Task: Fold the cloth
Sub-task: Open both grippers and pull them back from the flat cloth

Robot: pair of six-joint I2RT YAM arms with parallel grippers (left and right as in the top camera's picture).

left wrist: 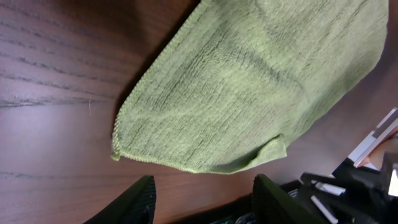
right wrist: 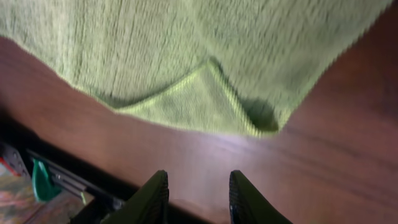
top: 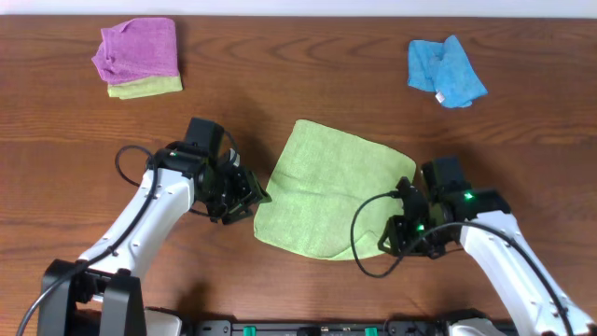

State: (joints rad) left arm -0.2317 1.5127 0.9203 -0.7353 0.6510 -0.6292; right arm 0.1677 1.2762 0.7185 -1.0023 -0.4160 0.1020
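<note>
A light green cloth (top: 331, 187) lies spread nearly flat on the wooden table in the middle of the overhead view. My left gripper (top: 244, 199) is open and empty just left of the cloth's left edge; in the left wrist view the cloth (left wrist: 249, 87) lies beyond my open fingers (left wrist: 202, 196). My right gripper (top: 403, 235) is open and empty at the cloth's lower right corner. In the right wrist view a small turned-over corner of the cloth (right wrist: 199, 93) lies just ahead of my fingers (right wrist: 198, 193).
A folded purple cloth on a yellow-green one (top: 140, 56) sits at the back left. A crumpled blue cloth (top: 445, 71) lies at the back right. The table's front edge and a black rail (top: 308, 327) run just behind both arms.
</note>
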